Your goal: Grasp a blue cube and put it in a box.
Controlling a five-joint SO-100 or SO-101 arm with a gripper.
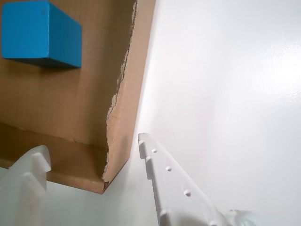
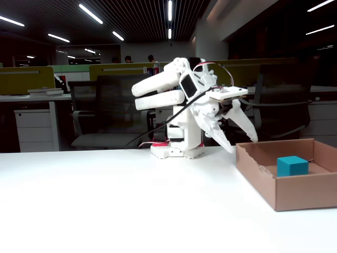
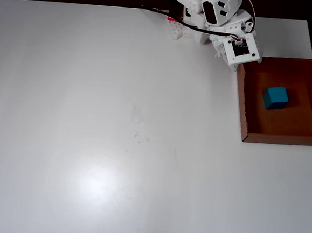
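Observation:
The blue cube (image 1: 40, 33) (image 2: 292, 166) (image 3: 276, 97) rests on the floor of the brown cardboard box (image 1: 70, 108) (image 2: 295, 191) (image 3: 246, 102), standing free of the walls. My gripper (image 1: 91, 148) (image 2: 241, 141) hangs open and empty just above the box's torn wall, at the corner nearest the arm's base. In the wrist view the white fingers (image 1: 169, 186) straddle that corner, well short of the cube. From overhead the fingertips show past the wrist plate (image 3: 242, 49).
The box sits at the right edge of a white table (image 3: 118, 119). The arm's base (image 2: 176, 150) stands at the table's back edge, with a cable (image 3: 153, 11) trailing to its left. Office desks and chairs (image 2: 105, 105) lie behind the table.

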